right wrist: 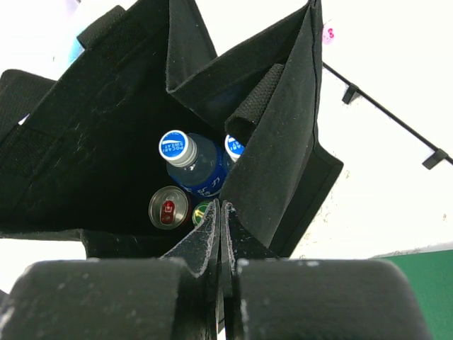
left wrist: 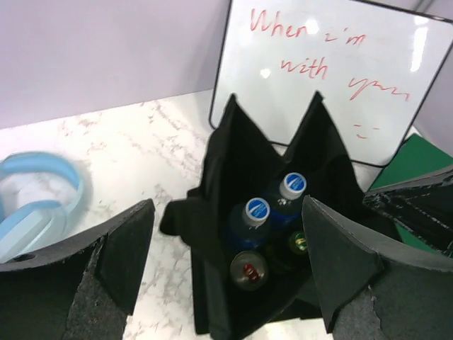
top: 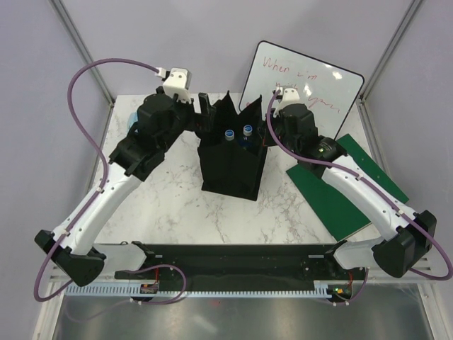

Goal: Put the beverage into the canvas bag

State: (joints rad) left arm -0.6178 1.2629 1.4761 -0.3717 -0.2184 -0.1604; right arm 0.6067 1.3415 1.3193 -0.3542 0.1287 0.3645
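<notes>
The black canvas bag (top: 230, 163) stands open mid-table. Inside it are two blue-capped bottles (top: 229, 133), a silver can (left wrist: 248, 269) and a green-topped drink (left wrist: 299, 242). My left gripper (left wrist: 226, 262) is open and empty, hovering above the bag's left rear side with the bag's mouth (left wrist: 233, 163) beyond its fingers (left wrist: 113, 262). My right gripper (right wrist: 221, 212) is shut at the bag's right rim, whose fabric (right wrist: 283, 134) runs straight down to the fingertips. The bottles (right wrist: 185, 159) and can (right wrist: 168, 207) show just beyond them.
A whiteboard (top: 304, 81) with red writing leans behind the bag. A green board (top: 347, 188) lies at the right under the right arm. Blue headphones (left wrist: 35, 205) lie on the marble table (top: 170, 205) at the far left.
</notes>
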